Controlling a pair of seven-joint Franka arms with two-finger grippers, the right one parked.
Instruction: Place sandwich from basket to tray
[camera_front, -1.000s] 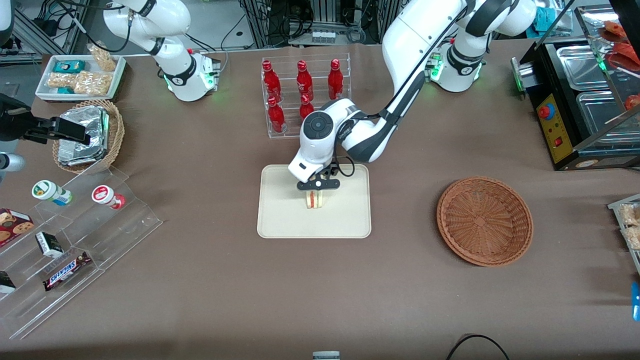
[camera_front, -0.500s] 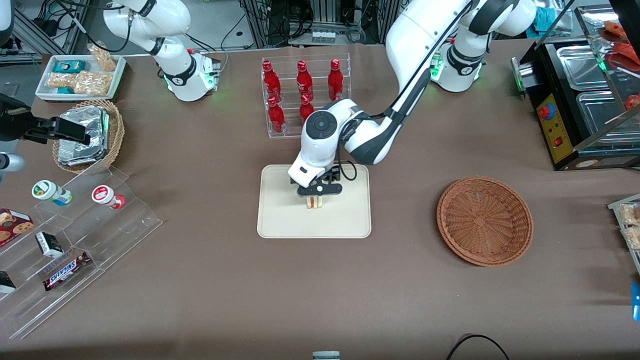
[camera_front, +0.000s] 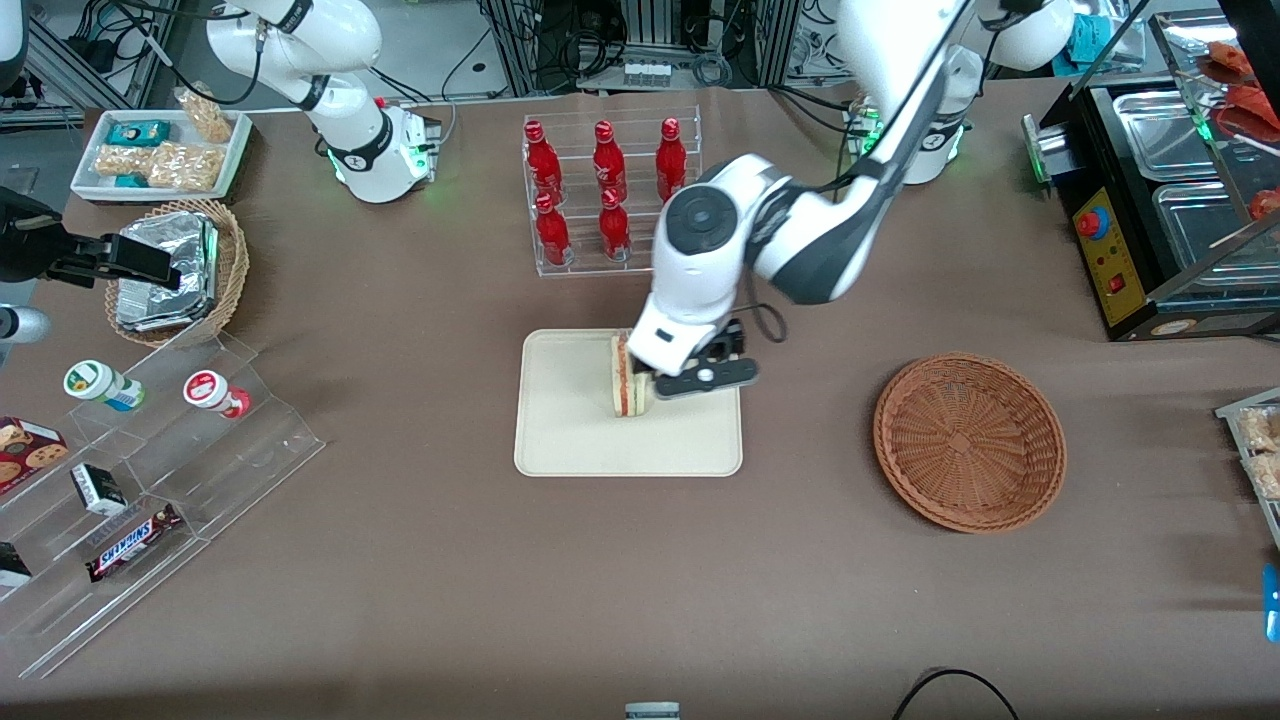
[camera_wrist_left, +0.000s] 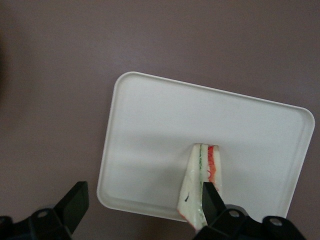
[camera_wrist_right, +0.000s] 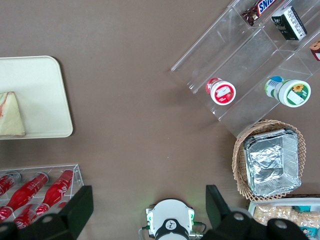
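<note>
Sandwich (camera_front: 627, 377) on tray (camera_front: 560, 440), gripper (camera_front: 700, 378) raised just beside it, fingers spread and holding nothing.

Front view: one sandwich stands on edge on the cream tray, nearer the parked arm's end than the gripper; pale bread, red and green layers showing. One reddish-brown basket (camera_front: 969, 441) sits well apart, toward the working arm's end. Six red bottles (camera_front: 601, 186) stand in a clear rack.
Left wrist view: sandwich (camera_wrist_left: 201, 187) lies close by one finger (camera_wrist_left: 212, 202), not clamped; tray (camera_wrist_left: 150, 140) rim rounded.
Right wrist view: sandwich (camera_wrist_right: 10, 116) a pale triangle on the tray (camera_wrist_right: 45, 100).
</note>
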